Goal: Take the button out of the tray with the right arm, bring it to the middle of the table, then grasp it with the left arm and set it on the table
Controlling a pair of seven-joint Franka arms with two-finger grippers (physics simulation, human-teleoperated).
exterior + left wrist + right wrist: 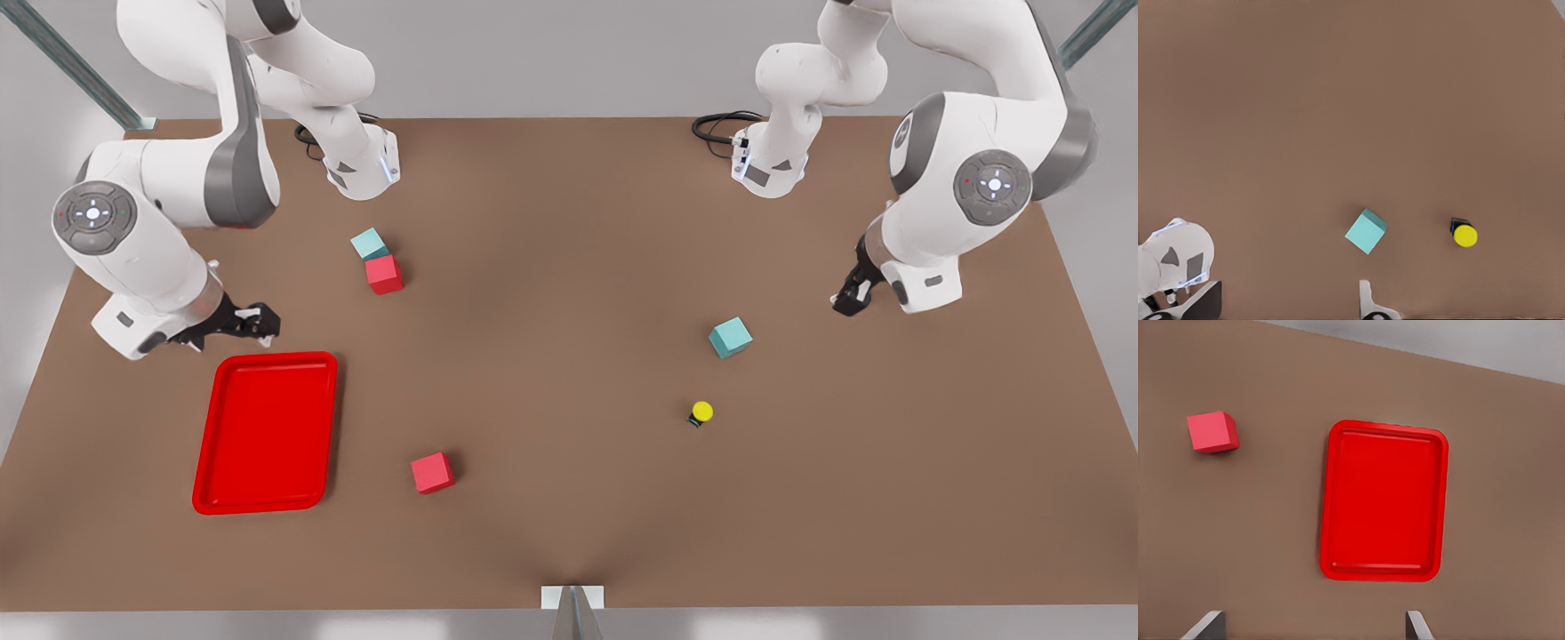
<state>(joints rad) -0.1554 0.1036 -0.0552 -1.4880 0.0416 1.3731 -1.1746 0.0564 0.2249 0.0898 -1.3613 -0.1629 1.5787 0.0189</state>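
On the table (569, 498), toward the front view's right, the button (701, 412) stands alone near a teal cube (730, 338), well apart from the tray (265, 433). Left gripper (852, 293) hovers beyond the cube, fingers spread and holding nothing. Right gripper (253, 322) hangs just beside the tray's far edge, likewise spread and holding nothing.

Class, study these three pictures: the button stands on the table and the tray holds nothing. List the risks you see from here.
1. The button stands upright on the table, free to tip over if nudged.
2. The teal cube sits between it and the left gripper, so a low move could knock it.
3. The right gripper hovers by the tray rim, jaws open; dropping could strike the rim.
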